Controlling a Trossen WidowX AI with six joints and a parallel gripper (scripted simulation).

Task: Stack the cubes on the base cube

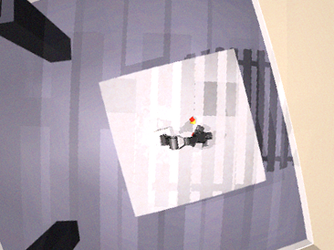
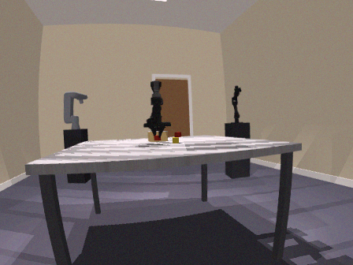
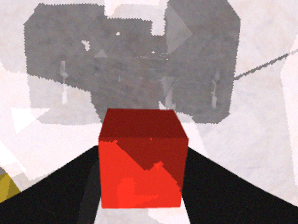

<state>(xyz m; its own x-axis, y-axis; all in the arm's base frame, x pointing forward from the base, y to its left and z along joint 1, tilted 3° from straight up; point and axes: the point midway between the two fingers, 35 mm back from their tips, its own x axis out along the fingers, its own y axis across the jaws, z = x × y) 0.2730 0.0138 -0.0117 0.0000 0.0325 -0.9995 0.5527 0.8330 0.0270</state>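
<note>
The yellow base cube (image 1: 193, 122) (image 2: 176, 140) (image 3: 7, 191) stands on the table; only a corner shows at the lower left of the wrist view. One red cube (image 1: 192, 119) (image 2: 178, 134) sits on top of it, shifted to the right in the exterior view. My gripper (image 1: 193, 134) (image 2: 157, 137) (image 3: 141, 155) is shut on the other red cube (image 1: 193, 134) (image 2: 157, 138) (image 3: 141, 172), with a black finger on each side. This cube is low at the table top, left of the base cube in the exterior view. Whether it touches the table cannot be told.
The white table (image 1: 156, 190) (image 2: 221, 151) carries the arm (image 1: 175, 142) (image 2: 156, 102). A tan block (image 2: 150, 136) shows behind the gripper. Black pedestals (image 1: 36, 30) (image 2: 237, 136) with other arms stand off the table. The gripper's dark shadow lies ahead of the held cube in the wrist view.
</note>
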